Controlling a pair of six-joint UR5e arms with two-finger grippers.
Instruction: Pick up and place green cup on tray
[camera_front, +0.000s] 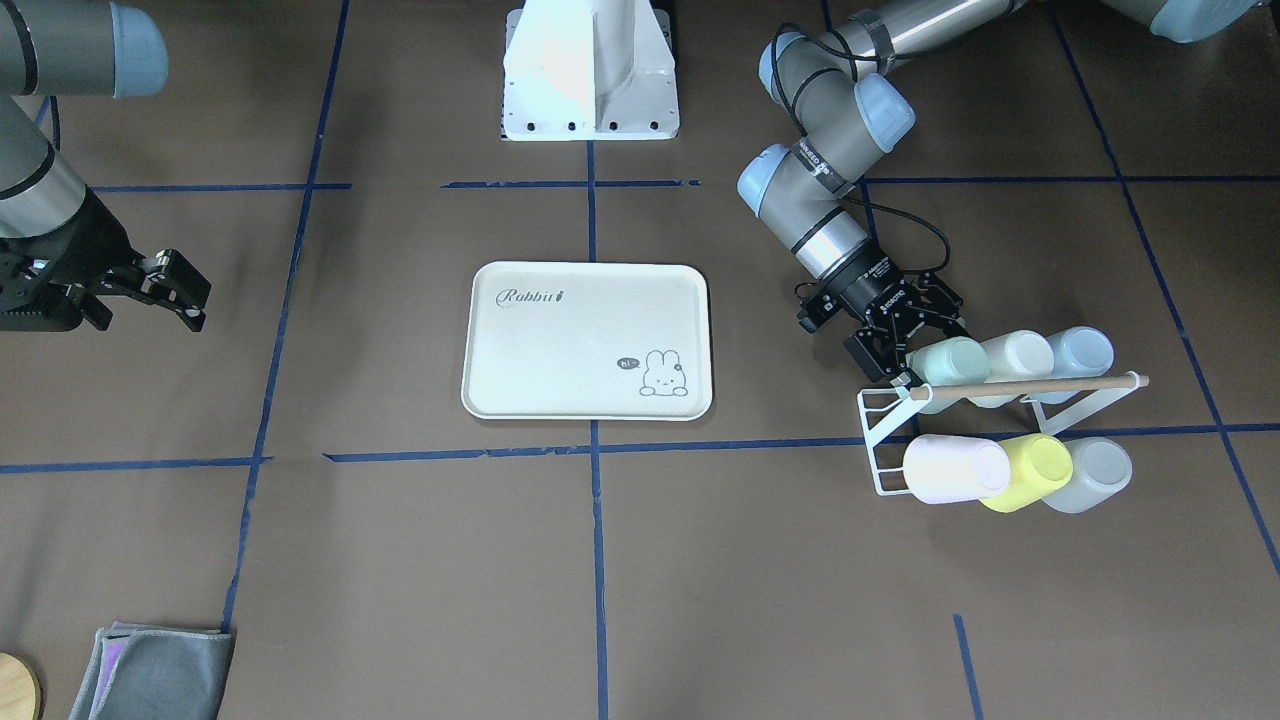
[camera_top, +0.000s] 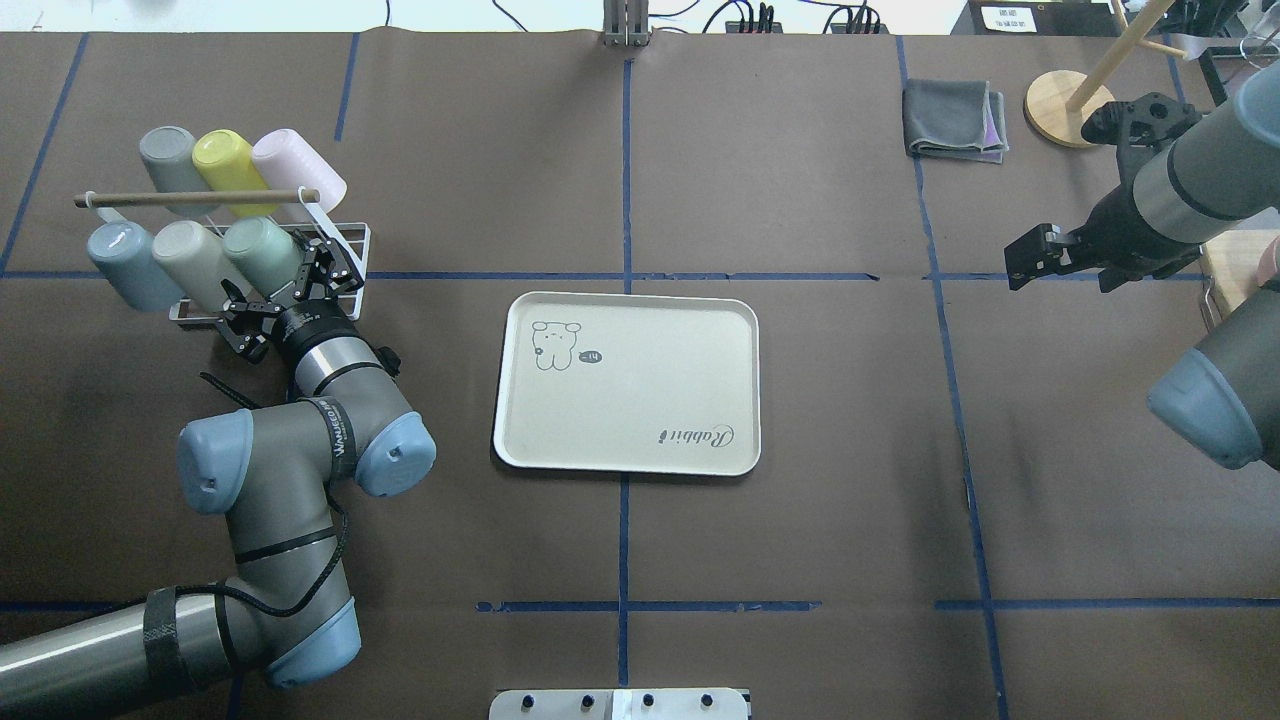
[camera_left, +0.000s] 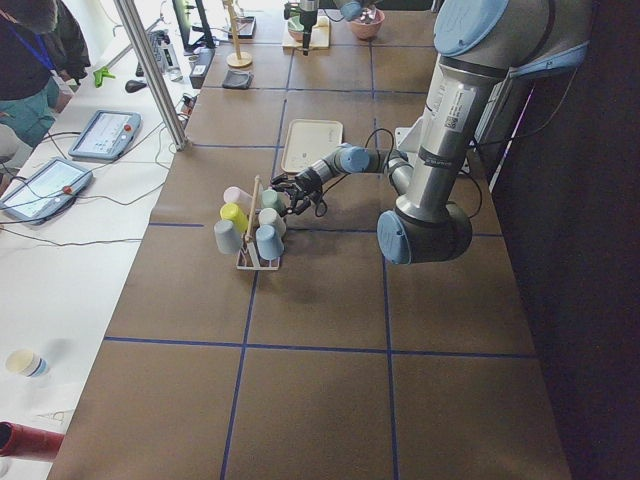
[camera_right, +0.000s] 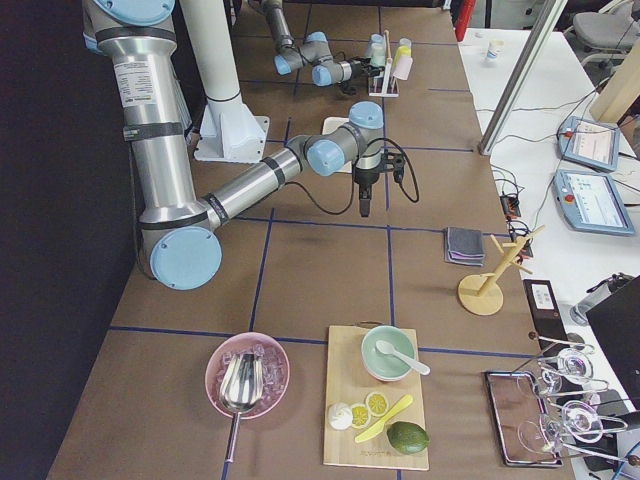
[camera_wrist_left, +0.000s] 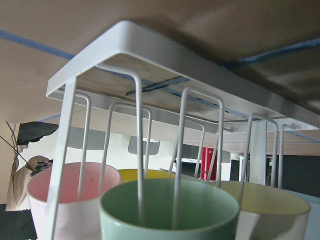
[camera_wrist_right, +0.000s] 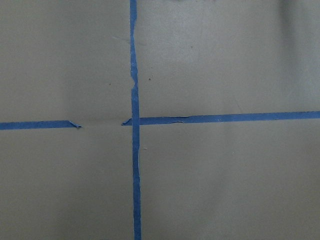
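Note:
The pale mint-green cup (camera_front: 950, 362) lies on its side on a peg of the white wire rack (camera_front: 880, 440), at the rack's end nearest the tray. It also shows in the overhead view (camera_top: 262, 255) and in the left wrist view (camera_wrist_left: 170, 210), where rack wires run into its mouth. My left gripper (camera_front: 915, 340) is open, with its fingers spread on either side of the cup's mouth end (camera_top: 288, 295). The cream tray (camera_front: 585, 340) lies flat and bare mid-table (camera_top: 650, 380). My right gripper (camera_front: 175, 290) hangs far away, open and empty.
The rack also holds cream (camera_front: 1015, 355), pale blue (camera_front: 1080, 352), pink (camera_front: 955, 468), yellow (camera_front: 1035, 470) and grey (camera_front: 1090, 475) cups under a wooden dowel (camera_front: 1030, 385). A grey cloth (camera_top: 955, 118) and a wooden stand (camera_top: 1065, 95) sit on the far right side.

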